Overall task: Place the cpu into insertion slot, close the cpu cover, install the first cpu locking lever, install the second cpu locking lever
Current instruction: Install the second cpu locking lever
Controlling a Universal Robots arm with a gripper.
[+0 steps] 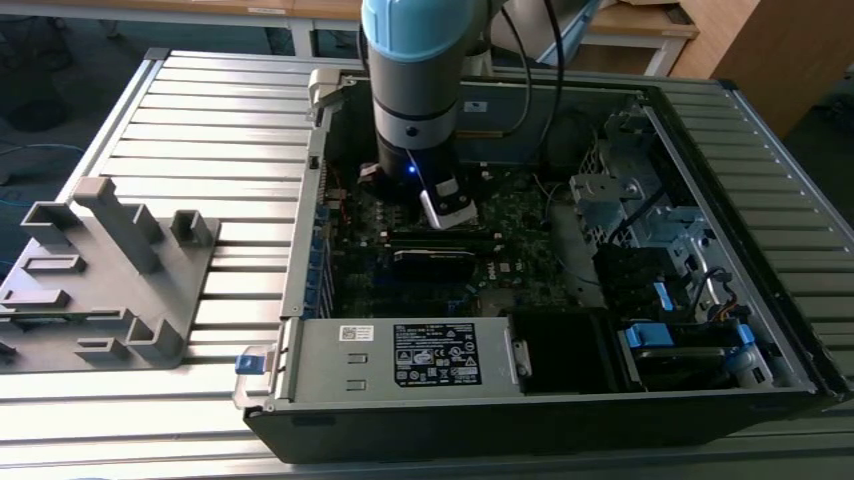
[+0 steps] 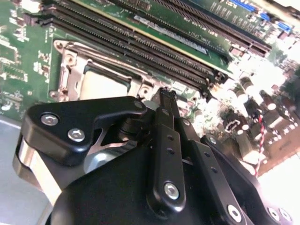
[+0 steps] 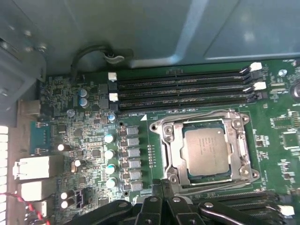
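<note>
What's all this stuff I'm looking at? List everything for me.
cpu: one, silver-grey, seated in its socket on the motherboard.
cpu cover: one, silvery frame, lying down around the cpu.
motherboard: one, green, inside the case.
memory slots: several, black, in a row beside the socket.
computer case: one, black and grey, open, on the slatted table.
slatted table: one, grey, under everything.
grey fixture: one, on the table at the exterior view's left.
robot arm: one, grey and light blue, reaching into the case.
gripper: one, black, close beside the socket.
</note>
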